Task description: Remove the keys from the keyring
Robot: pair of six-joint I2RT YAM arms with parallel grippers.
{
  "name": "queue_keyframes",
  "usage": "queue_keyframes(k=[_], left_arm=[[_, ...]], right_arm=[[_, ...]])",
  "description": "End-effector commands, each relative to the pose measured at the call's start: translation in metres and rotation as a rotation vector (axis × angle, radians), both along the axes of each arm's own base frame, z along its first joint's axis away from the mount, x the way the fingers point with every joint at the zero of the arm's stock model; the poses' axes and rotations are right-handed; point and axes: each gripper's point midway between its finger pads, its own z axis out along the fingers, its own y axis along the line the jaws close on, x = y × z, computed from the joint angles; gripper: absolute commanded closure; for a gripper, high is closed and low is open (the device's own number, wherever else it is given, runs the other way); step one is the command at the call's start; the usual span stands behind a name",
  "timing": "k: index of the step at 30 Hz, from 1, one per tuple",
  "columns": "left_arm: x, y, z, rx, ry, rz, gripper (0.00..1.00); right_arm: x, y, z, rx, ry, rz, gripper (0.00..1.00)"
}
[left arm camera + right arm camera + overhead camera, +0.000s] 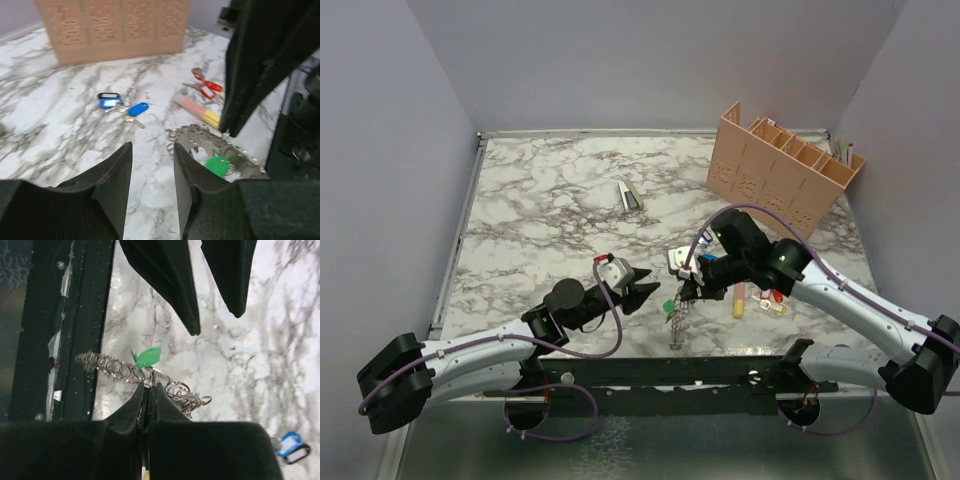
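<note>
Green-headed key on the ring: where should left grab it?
Likely take the small green plastic-headed key by its flat head, left gripper coming from its own side: the head sticks clear of the grey coiled metal keyring, which the right gripper pinches.

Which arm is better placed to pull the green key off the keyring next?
Left, probably. The right end effector is shut on the keyring, steadying it, so it is occupied. The left end effector is open, empty, and points toward the green key that appears to hang on the ring.
</note>
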Motion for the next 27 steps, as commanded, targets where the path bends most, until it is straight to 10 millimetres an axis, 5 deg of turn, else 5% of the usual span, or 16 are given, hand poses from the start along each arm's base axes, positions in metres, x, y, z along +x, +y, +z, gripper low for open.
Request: queue_keyframes(k=[1,4,8,11,18,27], left_arm=[[0.033,0.027,0.014,-0.125,0.029,0.205,0.60],[0.037,0.036,0.016,-0.156,0.012,0.240,0.60],[0.030,0.030,0.025,-0.205,-0.002,0.182,0.60],[0.025,0.022,0.029,-0.231,-0.001,0.119,0.59],[0.004,-0.004,0.033,-0.248,0.020,-0.088,0.58],[-0.023,-0.026,0.031,-0.270,0.089,-0.269,0.62]], right_arm=[[0.008,0.004,0.029,-0.023,-0.170,0.168,0.99],[0.012,-0.001,0.031,-0.086,-0.238,0.249,0.99],[0.043,-0.019,0.031,-0.253,-0.393,0.191,0.99],[0.033,-0.007,0.044,-0.171,-0.406,0.259,1.00],[0.035,-0.024,0.041,-0.286,-0.561,0.319,0.99],[0.031,-0.027,0.031,-0.277,-0.552,0.306,0.99]])
